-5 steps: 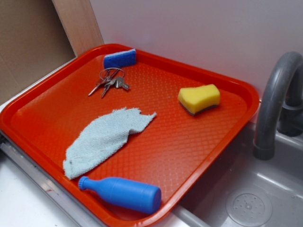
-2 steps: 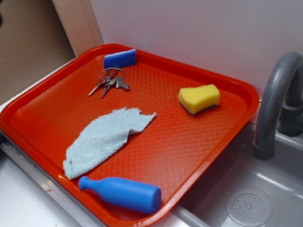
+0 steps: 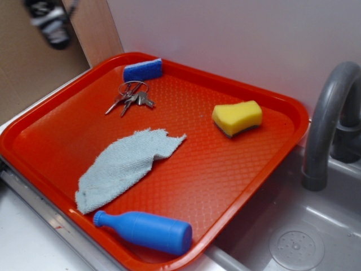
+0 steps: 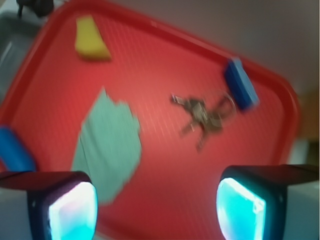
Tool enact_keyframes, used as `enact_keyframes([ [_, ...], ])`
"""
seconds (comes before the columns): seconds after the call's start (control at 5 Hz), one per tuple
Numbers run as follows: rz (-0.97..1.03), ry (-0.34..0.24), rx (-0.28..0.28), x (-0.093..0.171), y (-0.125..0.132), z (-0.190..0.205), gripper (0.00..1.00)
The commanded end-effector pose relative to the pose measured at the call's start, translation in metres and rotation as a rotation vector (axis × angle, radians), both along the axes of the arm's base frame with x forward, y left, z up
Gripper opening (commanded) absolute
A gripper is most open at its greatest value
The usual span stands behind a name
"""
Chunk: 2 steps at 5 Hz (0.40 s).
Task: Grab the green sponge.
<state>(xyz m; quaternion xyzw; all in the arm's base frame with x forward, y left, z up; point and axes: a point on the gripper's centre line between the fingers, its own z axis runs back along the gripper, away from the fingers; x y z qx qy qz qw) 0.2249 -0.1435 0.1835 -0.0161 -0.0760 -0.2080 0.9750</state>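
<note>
The green sponge (image 3: 237, 118), yellow foam with a dark scouring layer underneath, lies flat on the right rear part of the red tray (image 3: 237, 186). In the wrist view the sponge (image 4: 91, 40) shows at the top left, blurred. My gripper (image 3: 49, 23) hangs high at the top left of the exterior view, blurred, above the tray's far left corner and far from the sponge. From the wrist its two glowing fingertips (image 4: 74, 212) stand wide apart, so the gripper (image 4: 157, 210) is open and holds nothing.
Also on the tray lie a blue rectangular sponge (image 3: 142, 70), a bunch of keys (image 3: 131, 98), a pale blue-grey cloth (image 3: 124, 166) and a blue plastic bottle (image 3: 145, 230) on its side. A grey faucet (image 3: 330, 121) and sink (image 3: 293, 237) stand to the right.
My gripper has come into the exterior view at the top left; a second ago it was out of frame. Nothing on the tray has moved.
</note>
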Motion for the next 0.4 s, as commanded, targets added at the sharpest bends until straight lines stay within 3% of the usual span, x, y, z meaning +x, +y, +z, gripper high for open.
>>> enact_keyframes([
  [0.0,-0.126,-0.076,-0.104,0.037,-0.068,-0.010,1.00],
  [0.2,-0.189,-0.029,-0.121,0.045,-0.104,-0.029,1.00],
])
